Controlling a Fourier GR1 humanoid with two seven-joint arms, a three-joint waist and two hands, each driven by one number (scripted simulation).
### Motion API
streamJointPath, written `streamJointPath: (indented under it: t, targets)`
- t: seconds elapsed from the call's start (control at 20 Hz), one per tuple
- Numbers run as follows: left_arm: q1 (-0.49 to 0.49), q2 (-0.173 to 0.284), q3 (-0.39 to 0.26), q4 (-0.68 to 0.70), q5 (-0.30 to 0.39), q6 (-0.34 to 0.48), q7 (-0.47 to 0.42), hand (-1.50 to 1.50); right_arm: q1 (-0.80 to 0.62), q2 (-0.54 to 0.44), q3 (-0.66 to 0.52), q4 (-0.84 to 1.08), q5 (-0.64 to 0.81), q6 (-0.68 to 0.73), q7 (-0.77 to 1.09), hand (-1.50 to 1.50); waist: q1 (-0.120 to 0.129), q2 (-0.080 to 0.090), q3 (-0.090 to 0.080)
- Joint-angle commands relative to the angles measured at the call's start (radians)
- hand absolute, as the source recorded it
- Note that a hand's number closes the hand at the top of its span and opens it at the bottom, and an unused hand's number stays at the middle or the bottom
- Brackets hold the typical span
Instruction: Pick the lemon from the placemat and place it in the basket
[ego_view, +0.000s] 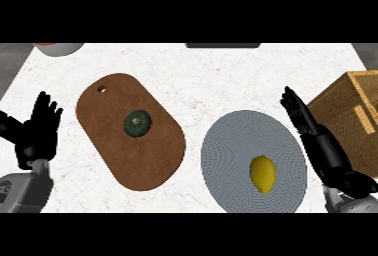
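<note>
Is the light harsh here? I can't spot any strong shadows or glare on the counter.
Head view: the light is even, with no glare on the white counter; the lemon casts only a faint shadow on the grey placemat, and the basket is cut off by the right edge.

The lemon (263, 173) lies uncovered on the placemat (236, 150), open from above. The basket (353, 117) stands just beside the right hand (314, 135).

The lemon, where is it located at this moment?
In the head view the lemon lies on the round grey placemat, right of centre, between the brown cutting board and the right hand; the wooden basket stands further right.
</note>
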Motion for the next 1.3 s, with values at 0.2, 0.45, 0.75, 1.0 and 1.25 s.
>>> streamJointPath:
  t: [0.2, 0.45, 0.75, 1.0, 1.25]
  targets:
    - [-0.021, 0.104, -0.156, -0.024, -0.148, -0.123, -0.006, 0.0, 0.119, 0.101, -0.162, 0.137, -0.327, 0.236, -0.312, 1.5, -0.039, -0.007, 0.005]
    - [-0.041, 0.081, -0.242, -0.022, -0.187, -0.161, 0.027, 0.0, 0.108, 0.242, -0.087, 0.048, -0.168, 0.255, -0.719, -1.5, -0.035, -0.017, -0.001]
    - [-0.034, 0.073, -0.26, -0.067, -0.21, -0.158, 0.07, 0.0, 0.297, 0.263, -0.051, -0.107, 0.089, -0.131, -0.562, -1.5, -0.034, -0.024, -0.008]
    - [-0.016, 0.103, -0.23, -0.046, -0.194, -0.179, 0.048, 0.0, 0.361, -0.045, -0.193, -0.119, 0.289, -0.179, -0.336, -1.5, -0.052, -0.024, -0.015]
    - [-0.026, 0.093, -0.234, -0.044, -0.204, -0.169, 0.063, 0.0, 0.467, -0.327, -0.214, -0.247, 0.354, 0.016, -0.135, -1.5, -0.049, -0.022, -0.016]
